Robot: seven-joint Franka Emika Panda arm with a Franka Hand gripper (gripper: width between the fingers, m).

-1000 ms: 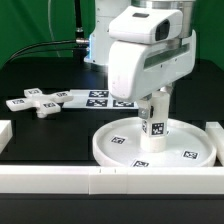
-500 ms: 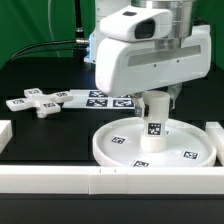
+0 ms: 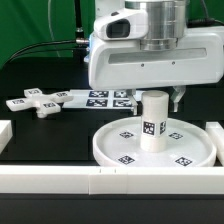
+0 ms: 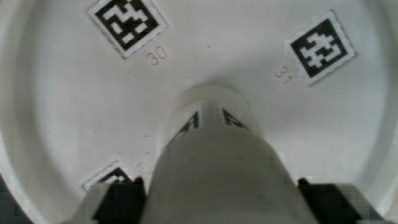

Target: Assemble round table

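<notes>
The short thick cylinder leg (image 3: 153,122) stands upright at the middle of the large rimmed round disc (image 3: 105,148), near the exterior view's right. My gripper (image 3: 155,96) comes down over the leg's top and is shut on it. In the wrist view the leg (image 4: 222,140) fills the gap between the two dark pads (image 4: 121,196), and the tagged disc floor (image 4: 71,110) lies beneath. The small cross-shaped piece (image 3: 38,102) lies loose on the black table at the exterior view's left.
The marker board (image 3: 95,98) lies flat behind the disc. Long white border rails run along the front (image 3: 90,181) and stand at both sides (image 3: 5,131). The big white hand body (image 3: 150,55) hides much of the back of the table.
The hand has turned about the upright leg, its broad face now toward the camera. More tags show on the disc. The leg stays upright in the same spot.
</notes>
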